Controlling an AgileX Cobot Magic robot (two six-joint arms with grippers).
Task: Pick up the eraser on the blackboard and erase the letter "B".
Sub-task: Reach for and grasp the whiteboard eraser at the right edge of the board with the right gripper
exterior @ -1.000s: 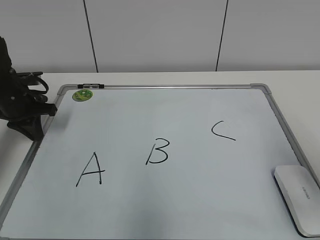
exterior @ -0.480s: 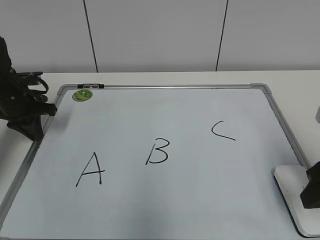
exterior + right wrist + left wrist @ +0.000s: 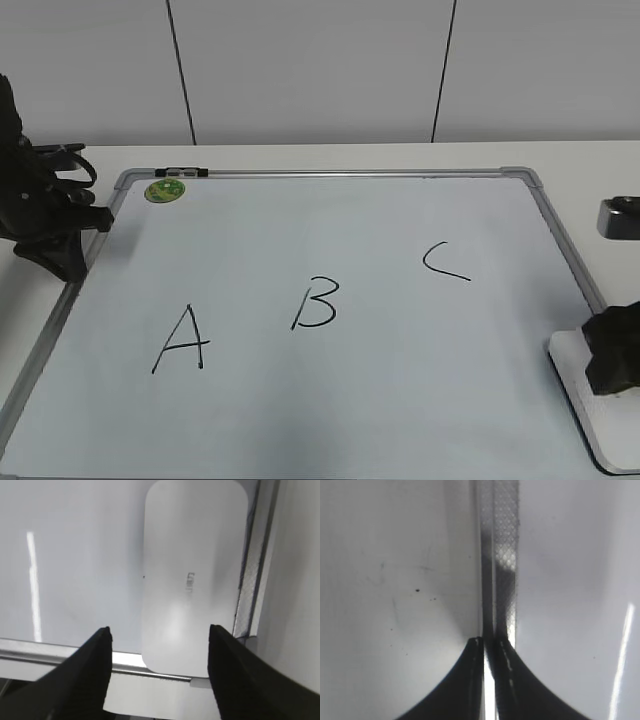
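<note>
The blackboard (image 3: 330,230) is a white board with a grey frame lying flat on the table. It bears black letters A (image 3: 182,340), the letter "B" (image 3: 316,304) in the middle, and C (image 3: 445,261). The white eraser (image 3: 585,410) lies at the board's front right corner, partly hidden by my right gripper (image 3: 612,362). In the right wrist view the eraser (image 3: 192,575) lies ahead between the open jaws of the right gripper (image 3: 159,632), which hovers above it. My left gripper (image 3: 490,642) is shut and empty over the board's left frame edge (image 3: 502,555).
A round green sticker (image 3: 165,190) sits at the board's far left corner, beside a black clip on the frame. The left arm (image 3: 40,215) rests at the board's left edge. White table surrounds the board; a panelled wall stands behind.
My right gripper has come into view from the right and moved down over the eraser's near end. The left arm has not moved.
</note>
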